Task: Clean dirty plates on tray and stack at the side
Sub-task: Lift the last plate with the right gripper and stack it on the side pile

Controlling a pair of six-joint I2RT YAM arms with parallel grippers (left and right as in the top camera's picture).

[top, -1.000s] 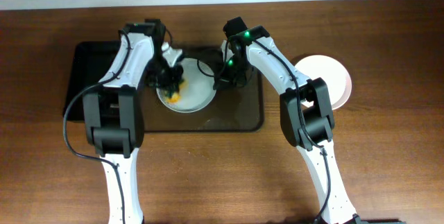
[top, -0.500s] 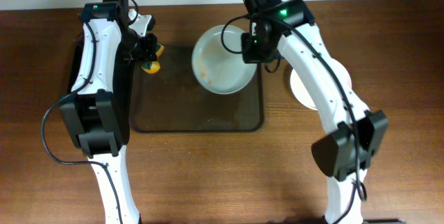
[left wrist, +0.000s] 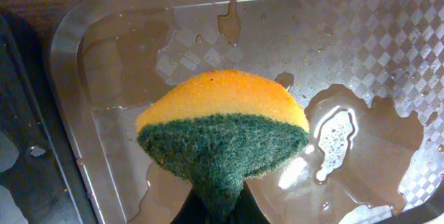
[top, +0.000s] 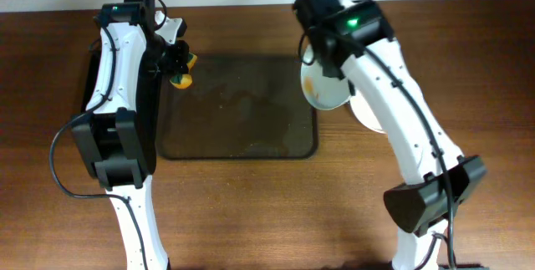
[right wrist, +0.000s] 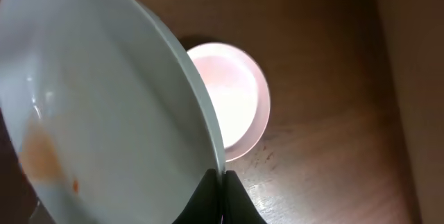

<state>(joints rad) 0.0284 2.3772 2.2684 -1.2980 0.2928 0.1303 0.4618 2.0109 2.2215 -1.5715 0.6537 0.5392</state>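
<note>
Overhanging the tray (top: 242, 107) at its 3 o'clock edge, right gripper (right wrist: 223, 188) pinches a tilted plate (right wrist: 104, 113) spreading toward 8 o'clock; left gripper (left wrist: 218, 209) clamps sponge (left wrist: 222, 127).

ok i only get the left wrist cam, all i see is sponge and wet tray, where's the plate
observer: The right gripper holds the plate by its rim, tilted, over the right edge of the tray.
operator: is it clean or does it need the sponge
observer: Not clean. The right wrist view shows an orange smear on its face.
operator: anything at the side yet
observer: Yes, a second plate lies flat on the table right of the tray, under the held one.
</note>
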